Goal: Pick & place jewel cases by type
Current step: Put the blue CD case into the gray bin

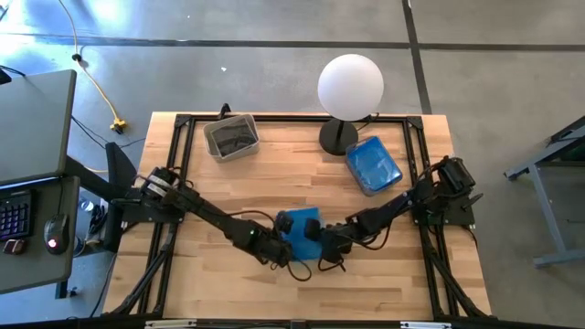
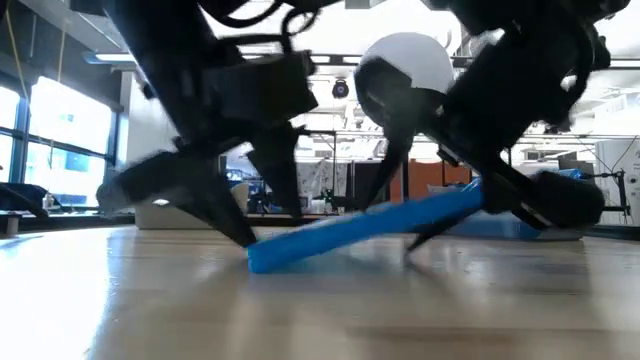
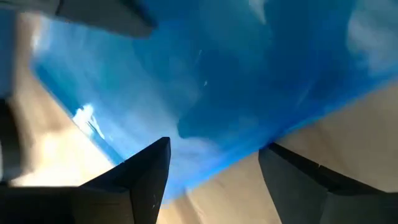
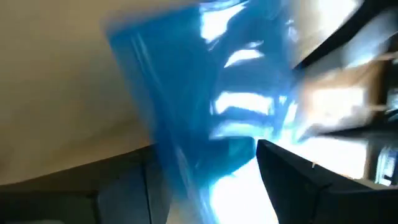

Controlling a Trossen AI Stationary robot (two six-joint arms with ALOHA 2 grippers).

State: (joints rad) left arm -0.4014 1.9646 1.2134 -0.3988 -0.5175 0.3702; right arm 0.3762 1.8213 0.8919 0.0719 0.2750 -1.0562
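Both arms meet near the middle of the desk. One blue jewel case (image 1: pixel 300 239) sits between the two end effectors, tilted: in the low view (image 2: pixel 365 232) one edge is down on the wood and the other end is raised.

Left end effector (image 1: pixel 285 222) comes in from the desk's left side, low at the case's left edge. Its wrist view shows its two dark fingers (image 3: pixel 146 180) spread apart with the blue case (image 3: pixel 211 93) right in front of them, the case's edge lying between the fingers; whether they touch it is not clear. Jaws read as wide apart.

Right end effector (image 1: pixel 322 247) comes in from the right side, at the case's right edge. Wrist view: the blue case (image 4: pixel 205 112) fills the space ahead of it and reaches down between the fingers (image 4: pixel 305 186); jaws wide, contact cannot be told.

Grey bin (image 1: pixel 230 137) near the back left corner, dark contents inside, too small to tell apart. Pale bin (image 1: pixel 373 165) toward the back right holds blue cases. White globe lamp (image 1: pixel 350 87) on a dark base stands at the back edge between the two bins.
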